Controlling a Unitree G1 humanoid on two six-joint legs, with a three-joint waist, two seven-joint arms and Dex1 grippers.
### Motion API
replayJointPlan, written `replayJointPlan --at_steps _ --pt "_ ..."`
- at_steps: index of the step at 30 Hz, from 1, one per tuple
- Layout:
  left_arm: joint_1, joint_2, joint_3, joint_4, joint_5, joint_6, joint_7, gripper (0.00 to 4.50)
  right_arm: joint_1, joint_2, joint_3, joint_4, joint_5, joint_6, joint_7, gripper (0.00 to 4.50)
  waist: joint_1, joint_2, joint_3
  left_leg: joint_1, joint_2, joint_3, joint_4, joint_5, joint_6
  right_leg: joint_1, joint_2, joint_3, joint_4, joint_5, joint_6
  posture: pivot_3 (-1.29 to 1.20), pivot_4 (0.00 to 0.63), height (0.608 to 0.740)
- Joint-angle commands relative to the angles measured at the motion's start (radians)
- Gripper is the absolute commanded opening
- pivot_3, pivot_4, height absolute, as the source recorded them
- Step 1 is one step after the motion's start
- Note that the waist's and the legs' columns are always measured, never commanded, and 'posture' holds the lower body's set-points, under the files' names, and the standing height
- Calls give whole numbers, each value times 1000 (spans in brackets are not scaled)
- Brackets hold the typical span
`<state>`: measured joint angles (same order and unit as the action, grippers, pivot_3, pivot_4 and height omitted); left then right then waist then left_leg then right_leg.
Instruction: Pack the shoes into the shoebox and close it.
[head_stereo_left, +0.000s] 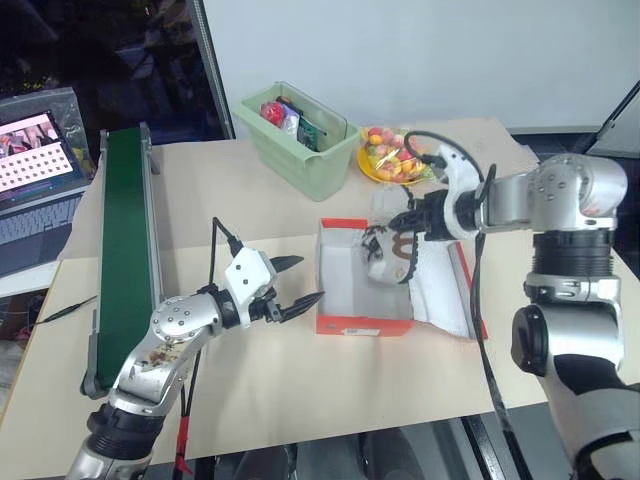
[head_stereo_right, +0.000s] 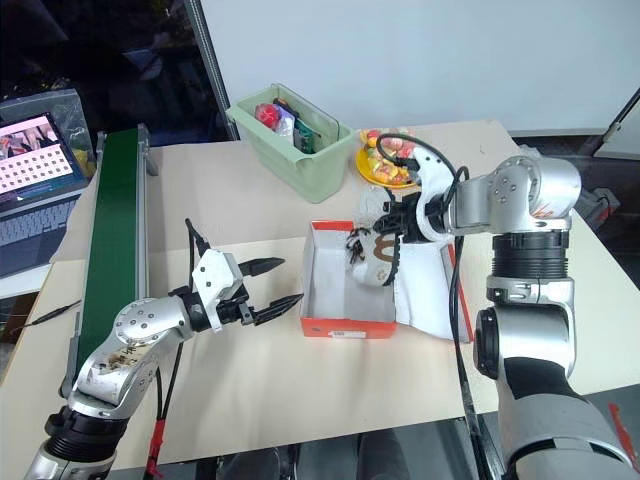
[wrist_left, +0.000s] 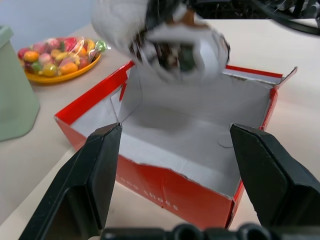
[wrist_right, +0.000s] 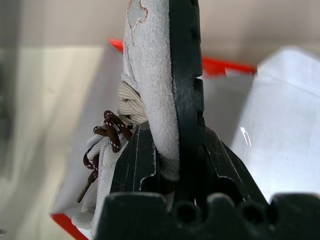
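Note:
The red-orange shoebox (head_stereo_left: 362, 323) stands open in the middle of the table, its white inside bare and its lid flap (head_stereo_left: 440, 290) lying flat to the right. My right gripper (head_stereo_left: 405, 222) is shut on a cream-white shoe (head_stereo_left: 384, 252) with dark brown laces. It holds the shoe by the sole and side, tilted, just over the box's far right part. In the right wrist view the fingers (wrist_right: 135, 165) pinch the shoe's (wrist_right: 150, 75) wall and dark sole. My left gripper (head_stereo_left: 308, 280) hangs open just left of the box, pointing at it, with nothing between its fingers (wrist_left: 95, 170).
A pale green bin (head_stereo_left: 295, 135) of packets stands behind the box, with a yellow plate of sweets (head_stereo_left: 392, 160) to its right. A green conveyor belt (head_stereo_left: 125, 240) runs along the left side. A laptop (head_stereo_left: 35, 150) sits at the far left.

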<state>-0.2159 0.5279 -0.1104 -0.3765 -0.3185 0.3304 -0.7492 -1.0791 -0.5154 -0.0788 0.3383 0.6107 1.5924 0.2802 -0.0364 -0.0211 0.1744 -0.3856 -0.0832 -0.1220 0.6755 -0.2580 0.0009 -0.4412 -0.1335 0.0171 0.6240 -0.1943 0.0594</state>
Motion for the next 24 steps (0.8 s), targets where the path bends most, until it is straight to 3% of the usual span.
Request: replayJointPlan --at_steps 1,12,23,24 --pt "-2 2 12 -40 3 -18 4 3666 15 -1 38 47 -31 -49 58 834 -1 0 0 0 0 0 0 0 0 0 0 0 0 0 0 0 150 740" --pt "10 -7 1 -70 12 -4 36 3666 20 8 188 147 -102 -138 216 834 -5 0 0 0 0 0 1 0 0 0 0 0 0 0 0 0 150 740" --pt "10 -1 6 -65 12 -6 34 3721 -52 49 170 155 -154 -189 254 4388 -8 0 0 1 0 0 1 0 0 -1 0 1 1 0 0 0 150 740" --pt "7 -1 5 -60 12 -8 32 3721 -70 60 159 138 -151 -177 248 4388 -7 0 0 1 0 0 1 0 0 -1 0 1 1 0 0 0 150 740"
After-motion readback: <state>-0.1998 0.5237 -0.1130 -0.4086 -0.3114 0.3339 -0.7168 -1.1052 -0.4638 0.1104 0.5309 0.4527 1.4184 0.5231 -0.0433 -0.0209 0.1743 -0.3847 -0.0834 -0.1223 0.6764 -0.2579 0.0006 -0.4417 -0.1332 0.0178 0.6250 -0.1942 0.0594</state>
